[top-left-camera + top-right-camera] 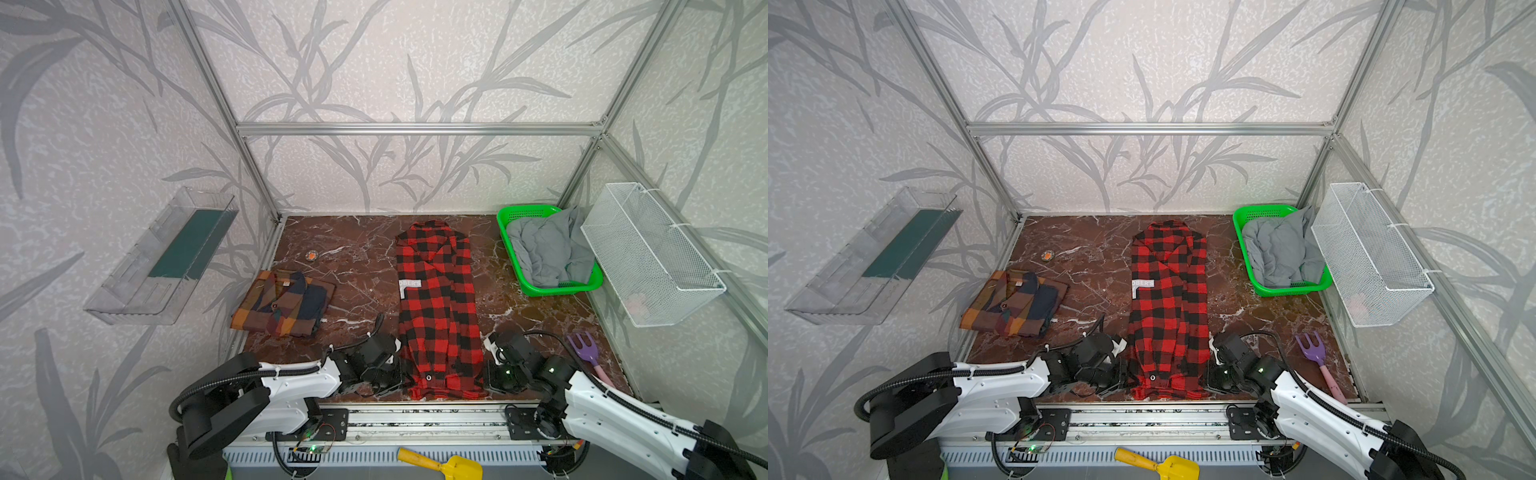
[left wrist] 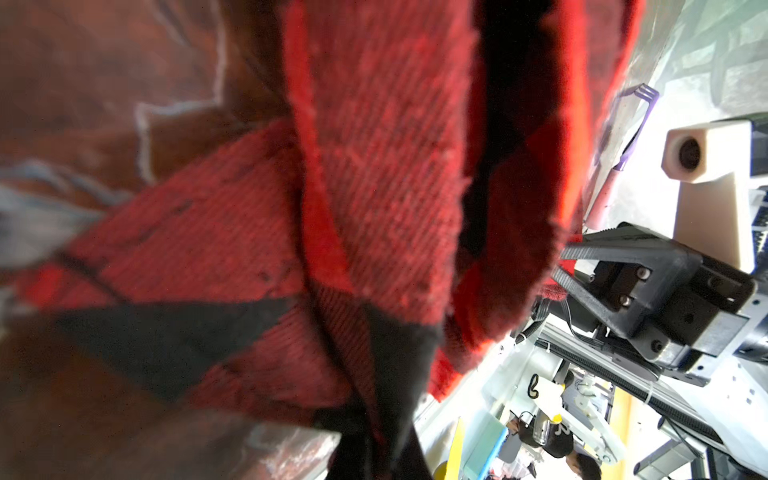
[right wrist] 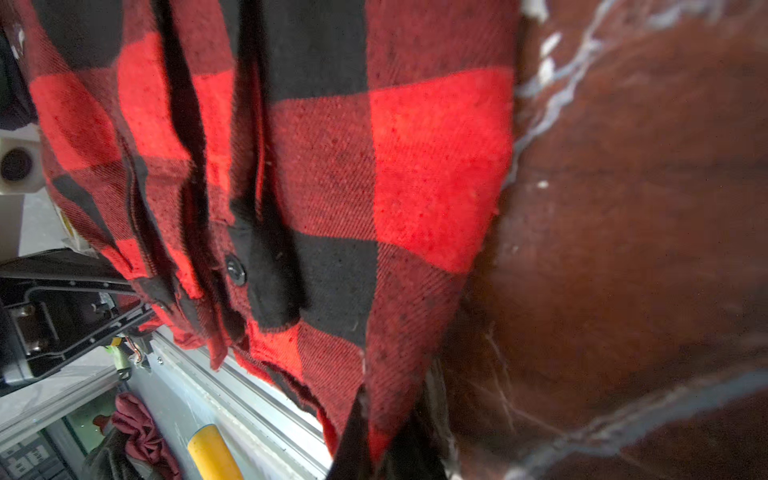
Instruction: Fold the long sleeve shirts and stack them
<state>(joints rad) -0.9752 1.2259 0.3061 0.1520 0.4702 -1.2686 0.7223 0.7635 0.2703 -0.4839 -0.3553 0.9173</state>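
Brown marble-patterned counter (image 1: 357, 257): left tool (image 1: 402, 376) and right tool (image 1: 487, 376) clenched on hem corners of the red-and-black buffalo-check cloth shirt (image 1: 436, 299), laid lengthwise mid-counter. The folded brown, orange and navy plaid cloth shirt (image 1: 282, 303) lies well apart, left. Judged: hem-to-collar fold starting; next, lift both corners evenly.

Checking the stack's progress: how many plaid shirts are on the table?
2: a folded brown, orange and navy plaid shirt at left, and a red-and-black check shirt laid lengthwise at centre.

left end effector (image 1: 405, 375): closed, low, reaching inward | right end effector (image 1: 487, 375): closed, low, reaching inward
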